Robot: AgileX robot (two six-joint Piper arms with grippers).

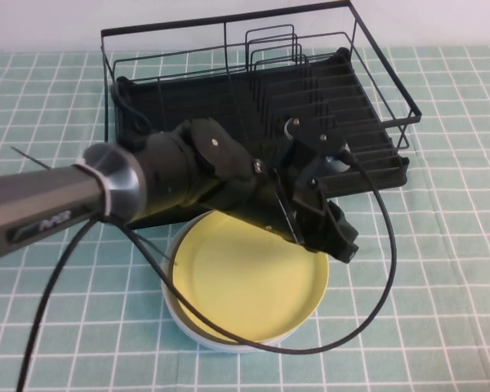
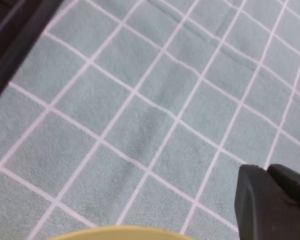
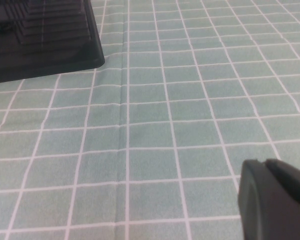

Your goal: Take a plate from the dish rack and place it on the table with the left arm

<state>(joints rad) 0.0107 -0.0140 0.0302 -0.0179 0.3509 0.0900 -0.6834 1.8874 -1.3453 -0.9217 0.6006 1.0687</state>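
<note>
Jaws shut on the left gripper [image 1: 336,233]: dark fingers bunched at the arm's tip, hanging just over the far right rim of the plate [image 1: 243,279], contact or not impossible to make out from up high. 2 black fingertips pressed together showing in the left wrist view, with a thin yellow arc of rim [image 2: 121,232] at the edge and plain checked cloth everywhere else but for the rack tray's dark edge at upper left. Plate lying flat on the table [image 1: 441,310], yellow face up, paler underside peeking out along the near edge (could be a 2nd dish under it, hard to say). Sitting just in front of the dish rack [image 1: 253,106], nearly touching its drip tray, no plates visible in the dividers. Left arm [image 1: 139,184] stretched in from the left, crossing the front of the rack and the plate's far edge, black cable [image 1: 376,286] looping down over the plate and cloth. Right gripper [image 3: 272,200] out over bare cloth, well clear of the rack's tray corner [image 3: 45,45], jaws also shut, 2 dark fingers in shot.
</note>
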